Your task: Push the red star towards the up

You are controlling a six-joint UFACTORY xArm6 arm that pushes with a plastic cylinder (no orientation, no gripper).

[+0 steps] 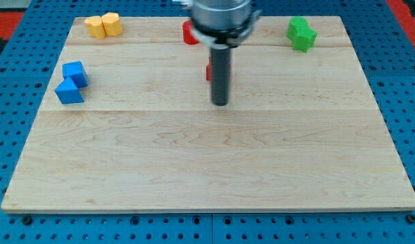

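Note:
My tip [220, 104] rests on the wooden board [207, 163] a little above its centre. A red block [209, 72] sits just above the tip, directly behind the rod. Only a sliver of it shows at the rod's left edge, so I cannot make out its shape. A second red block [188, 33] lies near the view's top edge, partly hidden by the arm's head. Its shape is also unclear.
Two yellow blocks [103, 26] touch at the top left. Two green blocks [301, 32] sit together at the top right. A blue cube [75, 72] and another blue block [69, 92] lie at the left edge. A blue pegboard [411, 102] surrounds the board.

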